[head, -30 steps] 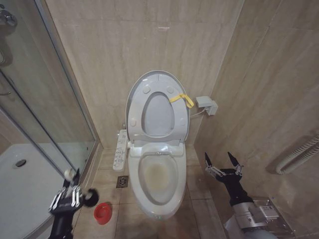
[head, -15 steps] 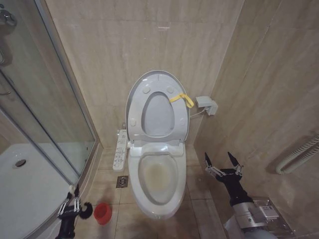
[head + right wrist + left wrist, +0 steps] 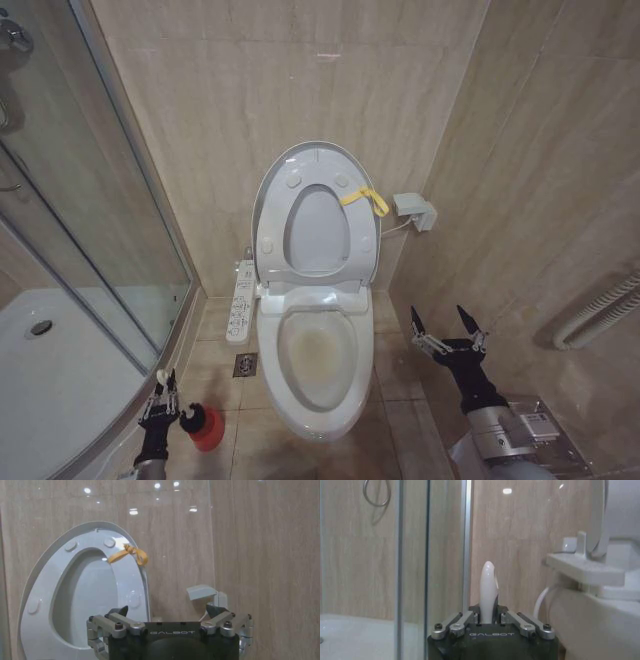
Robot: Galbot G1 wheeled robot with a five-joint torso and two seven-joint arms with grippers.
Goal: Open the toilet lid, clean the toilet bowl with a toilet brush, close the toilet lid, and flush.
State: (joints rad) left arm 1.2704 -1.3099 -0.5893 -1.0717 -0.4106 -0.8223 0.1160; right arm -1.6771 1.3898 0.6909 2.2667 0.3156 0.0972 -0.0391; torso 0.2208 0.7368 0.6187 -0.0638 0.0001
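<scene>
left pincer (image 3: 160, 408) lowered, clamped on toilet brush (image 3: 488, 588) handle | right pincer (image 3: 447, 328) raised, spread, empty | toilet lid (image 3: 318, 213) upright

The walls (image 3: 300, 90) are covered in big tan tiles, and little lights shine on them. On the left is a glass shower door (image 3: 90, 200) with a silver frame, and a white shower tray (image 3: 50, 370) with a small dark drain sits low behind it. A loop of silver hose (image 3: 375, 495) hangs on the shower wall. The floor (image 3: 400, 430) is tan tile too, with a small square drain (image 3: 245, 365) near the middle. A long white button panel (image 3: 241, 300) sticks out there. On the far right wall is a small grey box (image 3: 413, 209) with a cord. A ribbed white pipe (image 3: 600, 310) runs along the right wall.
</scene>
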